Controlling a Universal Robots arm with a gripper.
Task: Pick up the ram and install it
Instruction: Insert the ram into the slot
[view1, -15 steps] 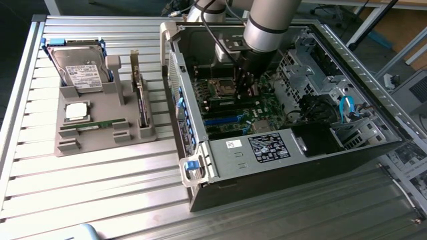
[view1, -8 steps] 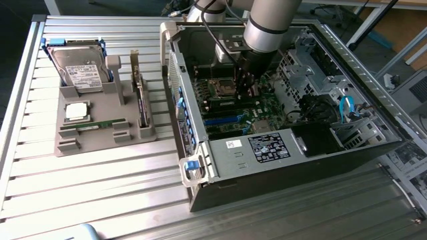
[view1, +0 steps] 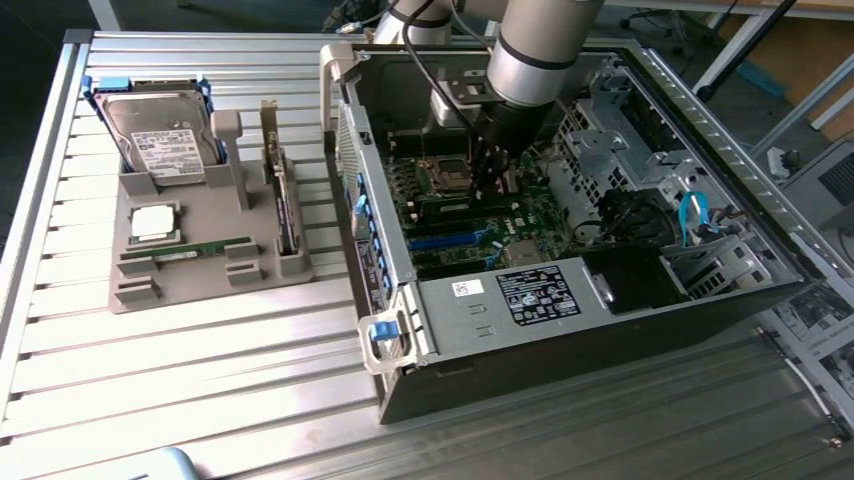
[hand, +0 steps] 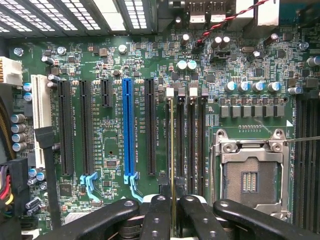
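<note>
While the fingers (hand: 172, 210) pinch the ram (hand: 172, 150) by its thin edge, the stick stands on edge over a long black slot (hand: 179, 145) on the green board (hand: 110, 165). A blue slot (hand: 128, 130) is near it, and an empty chip socket (hand: 249, 172) sits on the other side. The arm (view1: 534, 50) reaches down into the open computer case (view1: 561, 290). Off to the exterior view's left, a gray tray (view1: 200, 270) on the metal surface (view1: 200, 370) holds a hard drive (view1: 158, 140).

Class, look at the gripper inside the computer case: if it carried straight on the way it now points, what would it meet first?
The gripper, shut on the ram, points at the motherboard. The ram's edge would probably meet the memory slot first; depth is unclear.
</note>
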